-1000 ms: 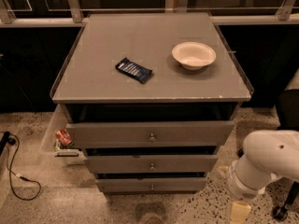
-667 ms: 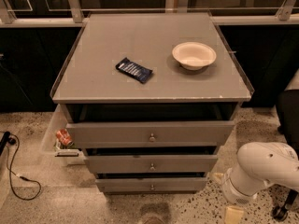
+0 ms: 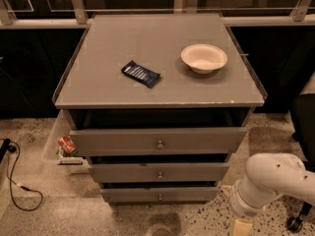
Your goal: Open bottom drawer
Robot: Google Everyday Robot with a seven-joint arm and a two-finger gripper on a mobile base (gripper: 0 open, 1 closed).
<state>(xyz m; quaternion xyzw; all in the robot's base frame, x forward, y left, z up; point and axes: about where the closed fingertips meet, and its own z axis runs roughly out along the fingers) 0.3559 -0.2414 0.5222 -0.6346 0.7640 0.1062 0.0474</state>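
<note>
The gray cabinet has three drawers, all slightly ajar. The bottom drawer (image 3: 160,194) is the lowest and narrowest-looking front, with a small round metal knob (image 3: 160,197). The middle drawer (image 3: 159,172) and the wider top drawer (image 3: 157,140) sit above it. My white arm (image 3: 273,183) reaches in from the lower right, to the right of the bottom drawer and apart from it. The gripper itself is mostly hidden under the wrist; only its tan fingers show.
On the cabinet top (image 3: 123,43) lie a dark blue snack packet (image 3: 141,73) and a white bowl (image 3: 204,58). A clear side bin (image 3: 61,146) with a red item hangs at the cabinet's left. A black cable (image 3: 15,181) lies on the floor at left.
My arm has moved left and a little lower, closer to the cabinet's lower right corner. The drawers, packet and bowl have not moved.
</note>
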